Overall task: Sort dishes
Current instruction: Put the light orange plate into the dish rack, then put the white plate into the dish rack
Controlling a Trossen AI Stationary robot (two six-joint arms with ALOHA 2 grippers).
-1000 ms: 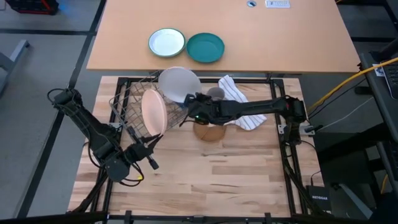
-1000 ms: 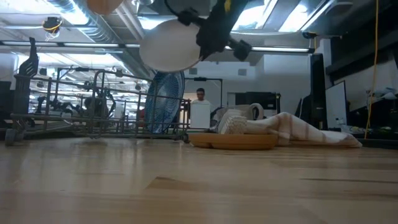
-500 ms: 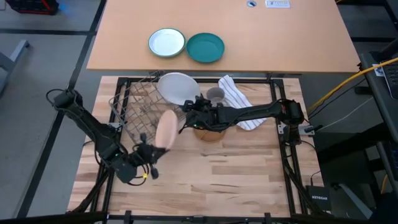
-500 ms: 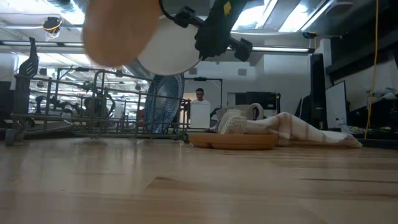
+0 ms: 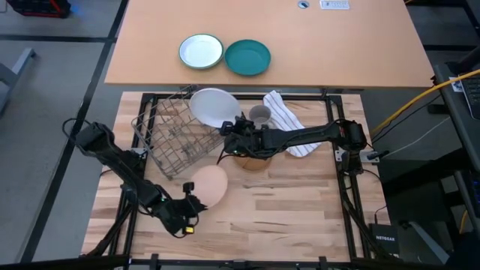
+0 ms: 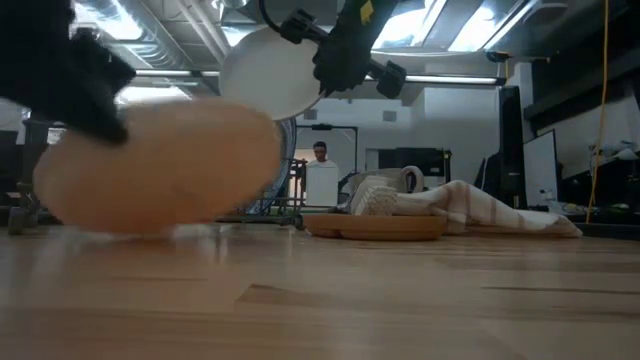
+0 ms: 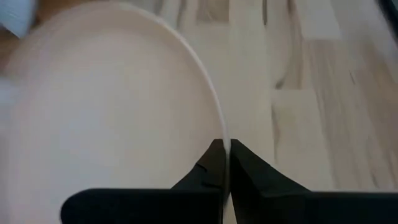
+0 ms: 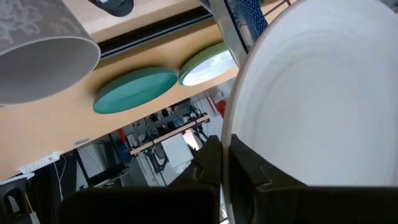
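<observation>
My left gripper (image 5: 196,201), near the table's front left, is shut on the pale salmon-pink plate (image 5: 209,185), which also fills the left of the low view (image 6: 160,170). Above the wire rack (image 5: 174,133), my right gripper (image 5: 229,126) is shut on a white plate (image 5: 214,106). The brown wooden plate (image 5: 251,160) lies flat on the table under the right arm. The dark blue dotted plate (image 8: 247,17) shows behind the white one, standing on edge in the rack (image 6: 288,150). My left gripper pinches the pink plate's rim (image 7: 219,134) between its two fingers, coming at it slanting down from the near left. The plate is tilted, low over the table; whether its lower edge touches the wood, I cannot tell. My right gripper pinches the white plate's rim (image 8: 229,134) between its two fingers, reaching in from the table's right. The plate is lifted clear, tilted, above the rack's right end.
A striped towel (image 5: 291,126) and a grey cup (image 5: 259,114) lie at the back right. On the far desk sit a white plate with a green rim (image 5: 201,51) and a teal plate (image 5: 247,57). Bare wood spreads across the near right (image 5: 292,210).
My left gripper has gone down and toward the table's near edge, away from the rack, carrying the pink plate. The plate has tipped from standing on edge to lying tilted low over the table. The white plate has stayed about where it was.
</observation>
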